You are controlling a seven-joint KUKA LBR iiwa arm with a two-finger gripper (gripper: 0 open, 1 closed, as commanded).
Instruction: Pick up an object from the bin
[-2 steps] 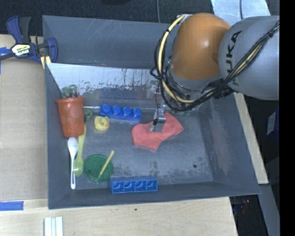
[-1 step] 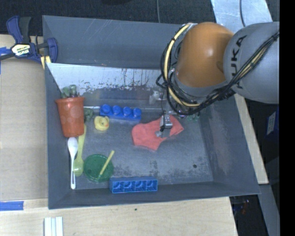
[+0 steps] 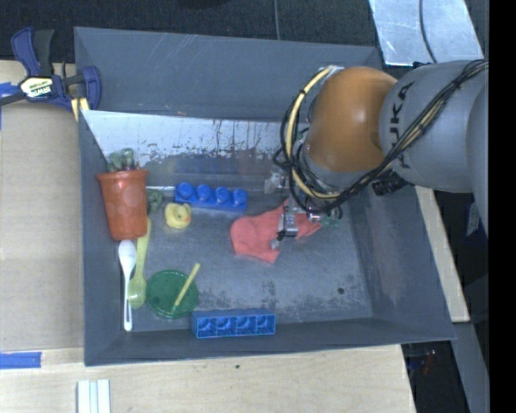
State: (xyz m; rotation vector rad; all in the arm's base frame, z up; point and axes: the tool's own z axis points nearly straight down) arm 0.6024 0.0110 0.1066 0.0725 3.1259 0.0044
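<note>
**While the fingers stand at the red lump, the grasp is unproven**

Since the fingers are down on the right end of a soft red lump lying in the middle of the bin, I judge the step in hand to be the grasp itself. Whether they are spread or pressed together I cannot tell. The arm's orange wrist cover sits just above them. To the left and farther off lie a blue studded brick and a small yellow thing, both apart from the lump. The next move calls for a firm pinch on the red stuff and a straight lift, clear of the far wall.
</note>
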